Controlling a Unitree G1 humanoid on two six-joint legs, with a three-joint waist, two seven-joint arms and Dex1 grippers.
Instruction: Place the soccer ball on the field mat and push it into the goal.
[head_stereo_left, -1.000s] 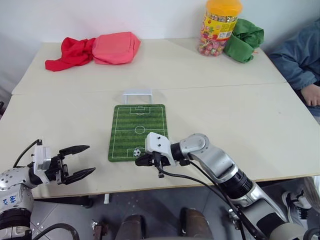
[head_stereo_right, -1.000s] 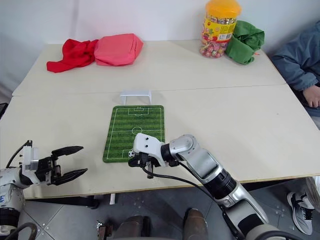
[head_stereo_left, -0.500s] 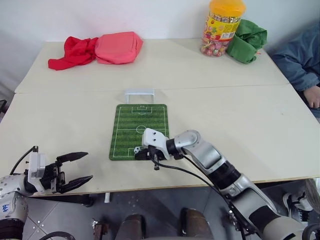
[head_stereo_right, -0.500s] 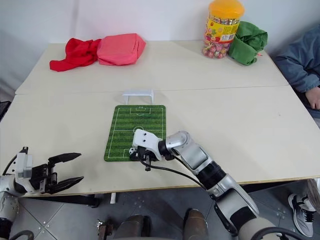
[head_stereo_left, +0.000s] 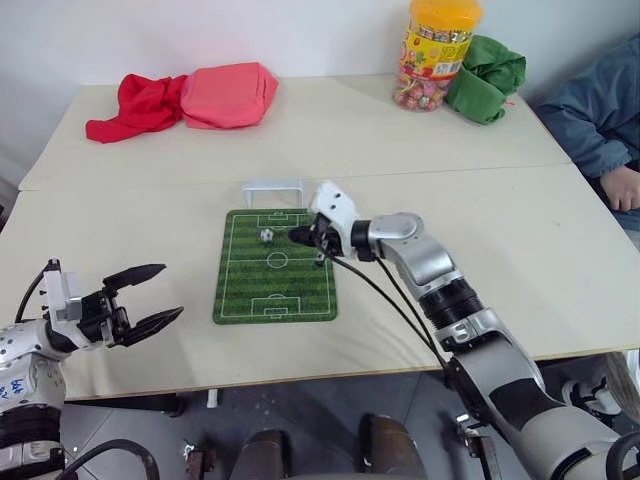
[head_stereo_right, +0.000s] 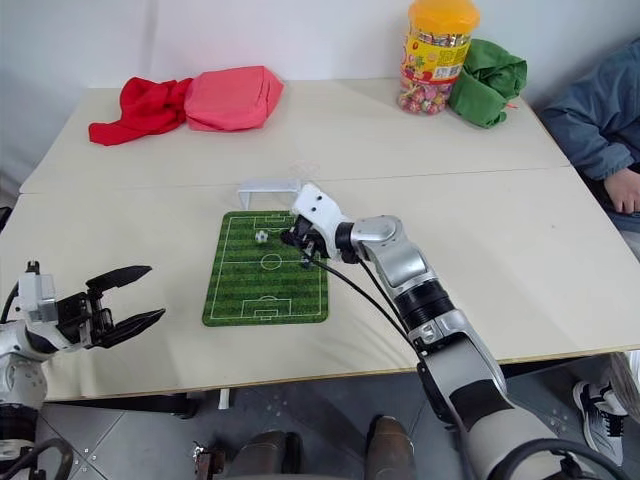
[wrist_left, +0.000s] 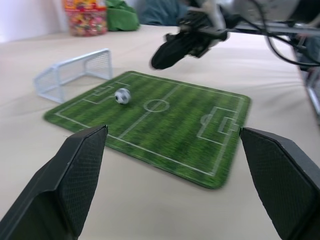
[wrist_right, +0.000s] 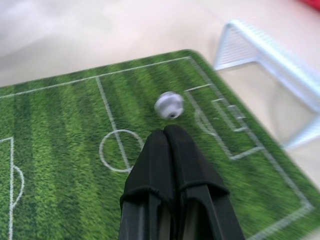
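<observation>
Left wrist view, white black-patched soccer ball (wrist_left: 122, 95) on field mat (wrist_left: 170, 125), near goal (wrist_left: 75, 71)

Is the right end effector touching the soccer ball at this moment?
Apart. The right wrist view shows green field mat between the shut right end effector and the soccer ball.

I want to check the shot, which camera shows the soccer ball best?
The left wrist view: the soccer ball sits sharp on the field mat before the goal. The right wrist view blurs it; the head views show a speck.
</observation>
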